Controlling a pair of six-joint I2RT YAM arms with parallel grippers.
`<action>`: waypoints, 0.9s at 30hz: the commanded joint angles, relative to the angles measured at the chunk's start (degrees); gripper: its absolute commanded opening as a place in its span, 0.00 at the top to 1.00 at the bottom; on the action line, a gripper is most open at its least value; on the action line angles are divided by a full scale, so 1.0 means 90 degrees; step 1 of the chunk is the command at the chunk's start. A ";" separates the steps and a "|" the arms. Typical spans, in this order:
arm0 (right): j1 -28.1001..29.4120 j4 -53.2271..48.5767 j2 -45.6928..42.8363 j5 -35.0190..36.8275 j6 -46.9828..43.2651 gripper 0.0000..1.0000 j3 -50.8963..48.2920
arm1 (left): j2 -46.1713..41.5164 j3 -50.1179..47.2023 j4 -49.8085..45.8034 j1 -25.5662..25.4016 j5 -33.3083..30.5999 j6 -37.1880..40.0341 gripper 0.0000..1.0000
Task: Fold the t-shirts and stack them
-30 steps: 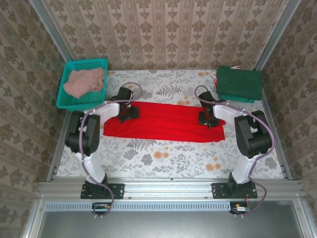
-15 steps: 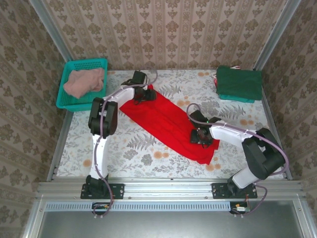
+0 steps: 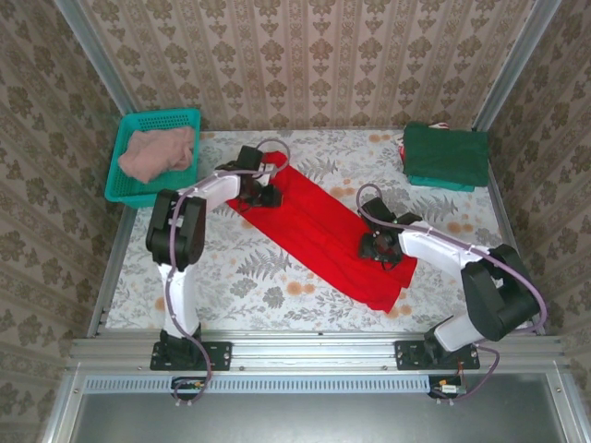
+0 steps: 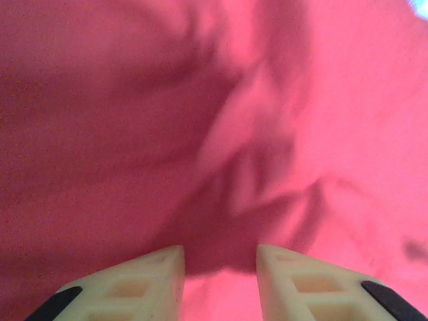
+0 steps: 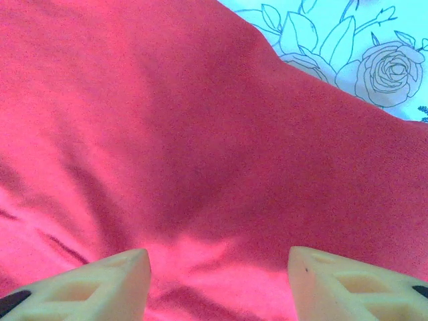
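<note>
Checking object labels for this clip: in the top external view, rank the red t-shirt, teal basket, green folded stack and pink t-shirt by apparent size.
1. red t-shirt
2. teal basket
3. green folded stack, only slightly smaller than the basket
4. pink t-shirt

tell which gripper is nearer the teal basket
Left. The left gripper is just right of the basket, at the red shirt's far end; the right gripper is at its near end.

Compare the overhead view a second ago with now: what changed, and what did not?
The red t-shirt swung from a crosswise band to a diagonal: the left gripper dragged its end farther away, the right gripper drew its end nearer. The pink t-shirt, basket and green t-shirts stayed put.
</note>
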 commanded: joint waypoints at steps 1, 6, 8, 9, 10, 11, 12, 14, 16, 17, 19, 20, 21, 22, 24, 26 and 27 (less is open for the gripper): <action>-0.0052 0.0010 0.0246 0.0226 -0.0079 0.42 0.0023 | -0.0741 -0.0503 0.0057 0.0139 -0.0295 -0.0141 0.71; -0.0081 0.0114 0.0445 0.0248 -0.0077 0.42 -0.0016 | -0.1355 -0.1052 0.0093 0.0051 -0.0427 -0.0444 0.83; -0.0091 0.0147 0.0467 0.0267 -0.0086 0.42 -0.0048 | -0.1564 -0.1117 0.0157 -0.0043 -0.0695 -0.0540 0.76; -0.0091 0.0185 0.0484 0.0276 -0.0089 0.42 -0.0053 | -0.1595 -0.1059 0.0212 -0.0077 -0.0848 -0.0552 0.66; -0.0091 0.0222 0.0500 0.0270 -0.0088 0.42 -0.0070 | -0.1514 -0.0888 0.0242 -0.0089 -0.0908 -0.0556 0.63; -0.0091 0.0231 0.0528 0.0255 -0.0096 0.42 -0.0076 | -0.1358 -0.0601 0.0137 -0.0080 -0.0961 -0.0618 0.60; -0.0092 0.0231 0.0563 0.0250 -0.0108 0.42 -0.0065 | -0.1136 -0.0228 0.0028 -0.0096 -0.0993 -0.0674 0.56; -0.0091 0.0231 0.0642 0.0252 -0.0088 0.42 -0.0066 | -0.0537 0.0489 0.0058 -0.0147 -0.0852 -0.0744 0.53; -0.0081 0.0232 0.0660 0.0270 -0.0087 0.42 -0.0055 | 0.0069 0.1089 0.0254 -0.0157 -0.0493 -0.0913 0.50; -0.0091 0.0238 0.0653 0.0266 -0.0084 0.42 -0.0055 | 0.0318 0.1325 0.0301 -0.0165 -0.0351 -0.1029 0.49; -0.0092 0.0233 0.0652 0.0280 -0.0089 0.42 -0.0043 | 0.0859 0.1829 0.0343 -0.0213 -0.0182 -0.1113 0.47; -0.0093 0.0231 0.0660 0.0252 -0.0097 0.42 -0.0011 | 0.1046 0.1991 0.0300 -0.0208 -0.0221 -0.1147 0.47; -0.0094 0.0233 0.0672 0.0235 -0.0113 0.42 0.0015 | 0.1226 0.2121 0.0233 -0.0217 -0.0236 -0.1198 0.49; -0.0090 0.0236 0.0695 0.0205 -0.0127 0.42 0.0046 | 0.1344 0.2143 0.0189 -0.0206 -0.0187 -0.1241 0.53; -0.0101 0.0231 0.0718 0.0210 -0.0154 0.42 0.0077 | 0.1275 0.1797 0.0341 -0.0217 -0.0144 -0.1301 0.54; -0.0119 0.0216 0.0757 0.0231 -0.0191 0.41 0.0123 | 0.0950 0.1259 0.0517 -0.0226 -0.0195 -0.1362 0.54; -0.0138 0.0193 0.0778 0.0240 -0.0215 0.41 0.0140 | 0.0717 0.0932 0.0623 -0.0223 -0.0244 -0.1369 0.54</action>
